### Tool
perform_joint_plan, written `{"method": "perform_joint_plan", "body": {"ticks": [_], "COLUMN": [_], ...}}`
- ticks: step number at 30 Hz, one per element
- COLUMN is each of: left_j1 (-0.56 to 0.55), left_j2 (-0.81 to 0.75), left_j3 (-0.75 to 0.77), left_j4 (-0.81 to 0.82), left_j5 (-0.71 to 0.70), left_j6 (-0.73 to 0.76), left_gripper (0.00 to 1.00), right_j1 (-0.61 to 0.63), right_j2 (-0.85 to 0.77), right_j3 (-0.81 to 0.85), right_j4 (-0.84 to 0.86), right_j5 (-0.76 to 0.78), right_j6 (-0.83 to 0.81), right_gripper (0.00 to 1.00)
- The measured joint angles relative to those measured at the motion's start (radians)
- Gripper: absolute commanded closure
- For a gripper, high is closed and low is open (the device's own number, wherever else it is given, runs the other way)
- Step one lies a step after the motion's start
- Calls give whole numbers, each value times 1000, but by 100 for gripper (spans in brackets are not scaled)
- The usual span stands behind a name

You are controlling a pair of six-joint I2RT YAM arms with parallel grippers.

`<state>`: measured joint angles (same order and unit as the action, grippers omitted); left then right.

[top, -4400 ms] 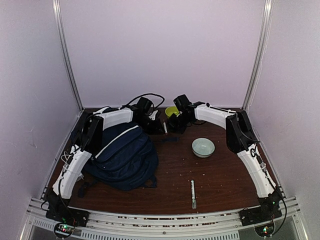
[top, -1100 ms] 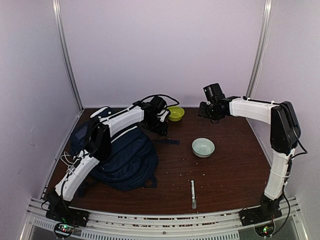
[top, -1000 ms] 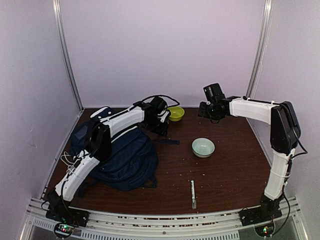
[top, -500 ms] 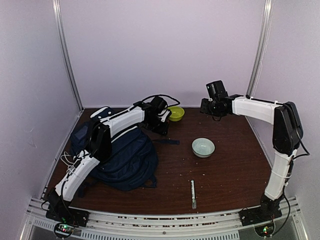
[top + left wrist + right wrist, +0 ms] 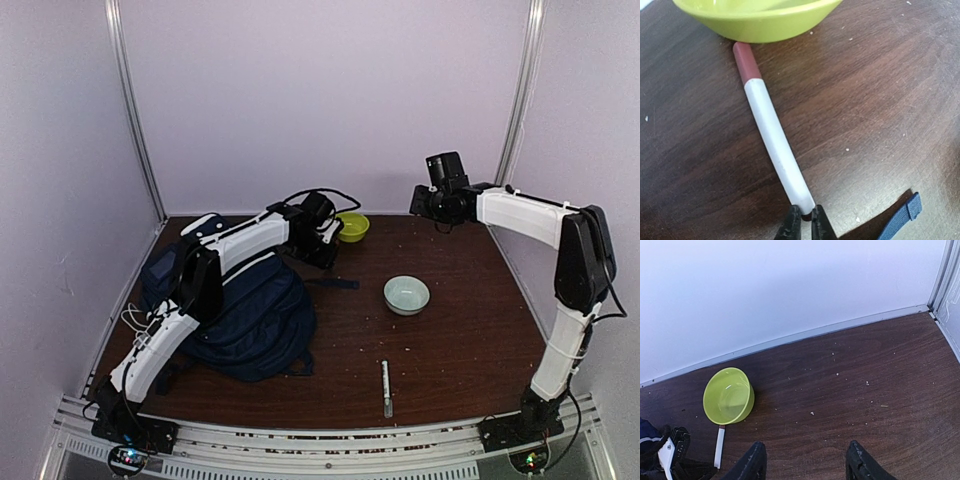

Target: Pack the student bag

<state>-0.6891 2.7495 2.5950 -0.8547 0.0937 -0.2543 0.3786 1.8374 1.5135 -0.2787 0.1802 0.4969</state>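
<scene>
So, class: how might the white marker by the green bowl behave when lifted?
Straight and rigid-looking, the marker probably won't flop. Round barrel: likely rolls if nudged. Pinched at one end by the left claw, it may pivot.

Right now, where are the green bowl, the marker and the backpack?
green bowl (image 5: 729,396): right wrist view, on its inside.
marker (image 5: 772,135): left wrist view, middle of the white barrel.
backpack (image 5: 250,312): top view, on the navy front panel.

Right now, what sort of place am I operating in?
Probably a lab robot test cell: blank pale walls with metal corner posts box in a wooden tabletop; two robot arms are bolted to a metal rail; a student bag and marker lie as props.
</scene>
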Motion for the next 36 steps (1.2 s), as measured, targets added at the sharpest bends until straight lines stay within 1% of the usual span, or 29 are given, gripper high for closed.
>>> {"method": "perform_joint_plan", "body": {"ticks": [3,4,7,9,10,12,13,14,20,23,31,33,36], "left_j1": [-4,-6,-11,-13,-13,-13,-13,-13,-13,-13,-13,-10,6], "left_j2": [0,0,-1,-1,-1,-1,-1,-1,-1,-1,-1,-10,-76], "left_j3": [1,1,-3,-6,-6,-8,-9,-10,-14,-14,-19,-53,-192], "left_j4": [11,19,37,40,41,43,42,42,42,42,43,73,172], "left_j5": [-6,-8,-13,-16,-19,-26,-27,-31,-39,-39,-38,-25,68], "left_j6": [14,19,22,21,20,17,16,16,1,1,0,-2,-6], "left_gripper": [96,97,95,91,89,67,62,61,61,64,66,65,63], "right_j1": [-3,-5,-8,-10,-11,-13,-13,-14,-22,-23,-20,-11,17], "right_j2": [-5,-5,-5,-5,-6,-11,-13,-14,-16,-16,-16,-16,16], "right_j3": [-1,-2,-2,-2,-3,-10,-12,-13,-15,-15,-16,-14,47], "right_j4": [4,5,5,6,6,6,6,6,7,7,7,5,-32], "right_j5": [0,0,0,0,0,0,0,0,-1,-2,-23,-42,-82], "right_j6": [0,0,1,1,1,2,2,3,5,8,33,34,34], "right_gripper": [45,45,45,45,45,45,45,45,45,46,48,48,49]}}
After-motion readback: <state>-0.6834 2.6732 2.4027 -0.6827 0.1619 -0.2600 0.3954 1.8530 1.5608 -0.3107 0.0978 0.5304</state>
